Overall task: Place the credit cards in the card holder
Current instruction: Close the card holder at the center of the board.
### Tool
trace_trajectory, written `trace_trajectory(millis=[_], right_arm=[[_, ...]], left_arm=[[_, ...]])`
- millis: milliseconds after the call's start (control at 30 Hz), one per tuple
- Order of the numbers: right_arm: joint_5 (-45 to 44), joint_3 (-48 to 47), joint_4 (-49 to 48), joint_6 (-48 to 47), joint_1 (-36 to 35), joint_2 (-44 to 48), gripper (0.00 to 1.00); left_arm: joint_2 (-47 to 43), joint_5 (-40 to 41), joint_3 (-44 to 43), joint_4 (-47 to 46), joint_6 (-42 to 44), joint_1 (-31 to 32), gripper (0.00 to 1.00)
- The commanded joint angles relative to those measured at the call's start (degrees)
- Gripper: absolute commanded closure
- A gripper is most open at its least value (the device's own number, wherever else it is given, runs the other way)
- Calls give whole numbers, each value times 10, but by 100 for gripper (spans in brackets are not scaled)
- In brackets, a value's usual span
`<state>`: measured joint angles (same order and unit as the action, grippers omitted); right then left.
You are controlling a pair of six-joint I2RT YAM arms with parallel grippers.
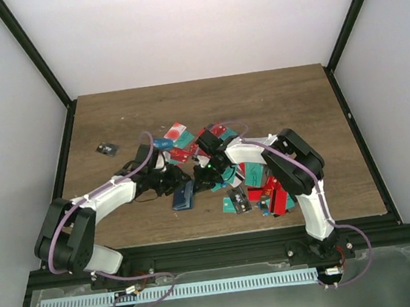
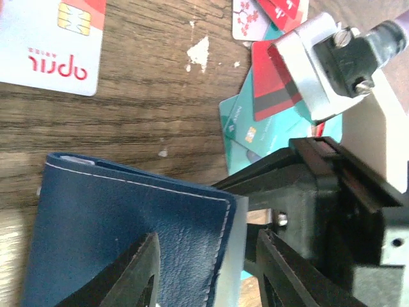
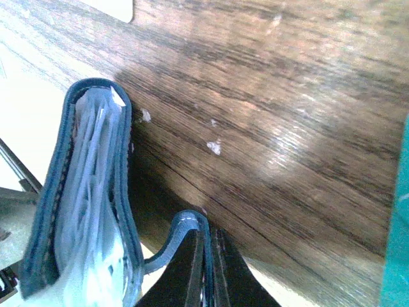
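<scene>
Pinches one flap of the card holder (image 2: 128,224) in the right claw (image 3: 208,240); straddles its stitched edge with the spread left claw (image 2: 208,246), near the surface's (image 1: 296,105) middle.

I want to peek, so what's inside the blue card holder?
Between the navy covers of the card holder you can see pale, see-through plastic sleeves bunched together. Whether a card is tucked in them can't be seen, because the sleeves and covers hide it.

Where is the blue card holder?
In the top view the card holder lies near the front middle of the table, between the left gripper and the right gripper, which pinches one flap; the credit cards spread to its right.
</scene>
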<state>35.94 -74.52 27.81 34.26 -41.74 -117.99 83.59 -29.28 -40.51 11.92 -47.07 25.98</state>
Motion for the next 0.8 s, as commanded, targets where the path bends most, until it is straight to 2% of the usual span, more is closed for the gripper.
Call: trace_trajectory(millis=[0,267,433,600,767], right_arm=[[-41,31,21,9,13,-13,99],[-50,24,37,8,16,7,99],[-51,14,52,3,16,16,97],[-47,1,68,3,16,25,89],[-48,-6,84,2,16,37,88]], left_arm=[[-8,57,-13,79,40,6,59],[-15,81,-4,109,57,7,77],[-2,85,-3,108,61,11,78],[21,98,-6,109,67,23,80],[43,143,-25,133,68,34,81]])
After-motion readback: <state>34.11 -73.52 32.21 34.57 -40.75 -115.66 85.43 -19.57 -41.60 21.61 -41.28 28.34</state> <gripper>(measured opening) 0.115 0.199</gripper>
